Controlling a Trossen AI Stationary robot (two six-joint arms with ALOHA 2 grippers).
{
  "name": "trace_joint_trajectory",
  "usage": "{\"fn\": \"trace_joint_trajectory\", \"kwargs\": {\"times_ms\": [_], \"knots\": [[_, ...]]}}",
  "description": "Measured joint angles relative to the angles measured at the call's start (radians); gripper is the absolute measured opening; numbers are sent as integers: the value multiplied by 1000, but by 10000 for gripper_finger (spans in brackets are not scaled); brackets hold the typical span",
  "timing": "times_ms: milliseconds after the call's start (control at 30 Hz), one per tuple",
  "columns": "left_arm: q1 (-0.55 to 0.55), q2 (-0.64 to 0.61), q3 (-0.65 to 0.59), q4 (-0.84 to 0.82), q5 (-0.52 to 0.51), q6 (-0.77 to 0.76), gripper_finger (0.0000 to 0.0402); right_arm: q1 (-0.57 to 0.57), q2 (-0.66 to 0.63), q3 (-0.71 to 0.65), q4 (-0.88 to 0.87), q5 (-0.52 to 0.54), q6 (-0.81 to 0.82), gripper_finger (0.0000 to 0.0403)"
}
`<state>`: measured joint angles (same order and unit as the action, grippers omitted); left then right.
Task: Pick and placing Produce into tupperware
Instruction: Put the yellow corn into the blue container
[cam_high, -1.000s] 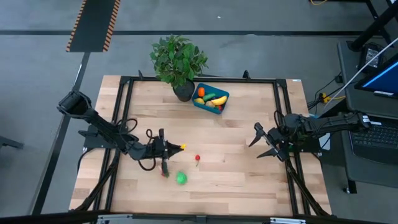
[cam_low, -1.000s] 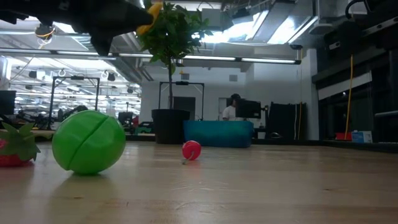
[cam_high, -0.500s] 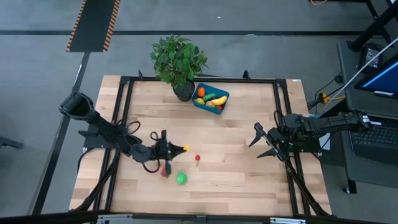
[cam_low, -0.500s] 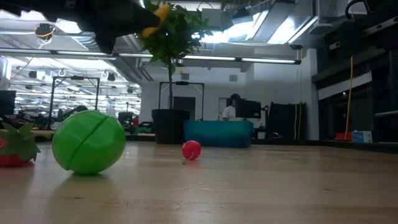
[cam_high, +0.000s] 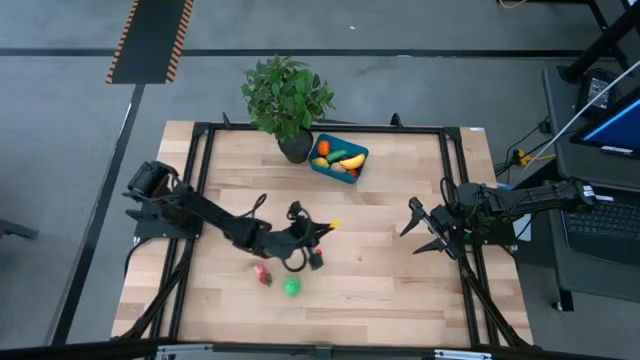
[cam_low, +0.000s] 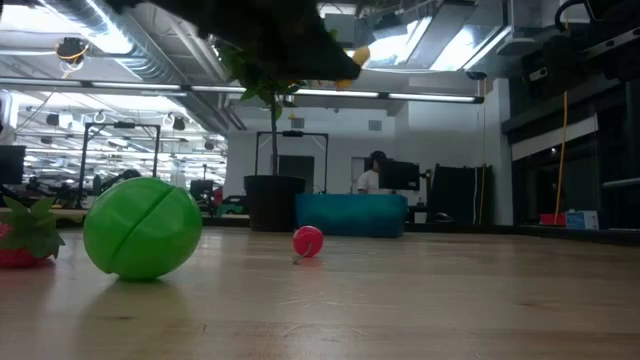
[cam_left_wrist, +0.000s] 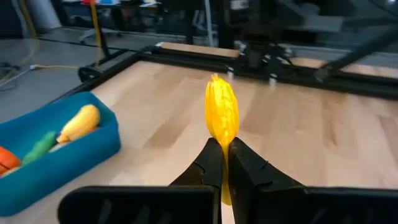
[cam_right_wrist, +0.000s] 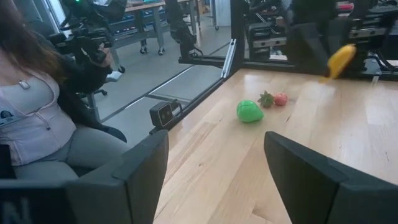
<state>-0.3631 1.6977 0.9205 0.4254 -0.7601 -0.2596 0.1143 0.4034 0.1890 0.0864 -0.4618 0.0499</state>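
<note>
1. My left gripper (cam_high: 322, 229) is over the middle of the table (cam_high: 400, 290), raised off the wood. Its fingers (cam_left_wrist: 211, 163) are clamped on a yellow produce piece (cam_left_wrist: 222, 115), which sticks out past the tips.
2. Strawberry (cam_high: 262, 273) lies on the table toward the near edge, left of centre; the green ball (cam_high: 291, 287) sits just beside it, apart from it.
3. Small red piece (cam_high: 316, 260) rests on the wood just below my left gripper, not touching it.
4. Tupperware (cam_high: 337, 159) stands by the far edge, tilted, just beside the potted plant (cam_high: 286, 96). It holds orange, green, yellow and red pieces.
5. My right gripper (cam_high: 419, 229) waits near the right edge, jaws spread wide, nothing between them.
6. A seated person (cam_right_wrist: 37, 112) shows beyond the table in the right wrist view.
</note>
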Motion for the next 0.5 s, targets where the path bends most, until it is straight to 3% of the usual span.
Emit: {"fn": "trace_joint_trajectory", "kwargs": {"times_ms": [133, 300, 500], "knots": [[34, 43, 40, 2, -21, -1, 2, 0, 0, 0, -5, 0, 0, 266], [56, 99, 75, 1, -120, -1, 2, 0, 0, 0, -5, 0, -1, 266], [97, 118, 119, -22, -117, -1, 2, 0, 0, 0, -9, 0, 0, 266]]}}
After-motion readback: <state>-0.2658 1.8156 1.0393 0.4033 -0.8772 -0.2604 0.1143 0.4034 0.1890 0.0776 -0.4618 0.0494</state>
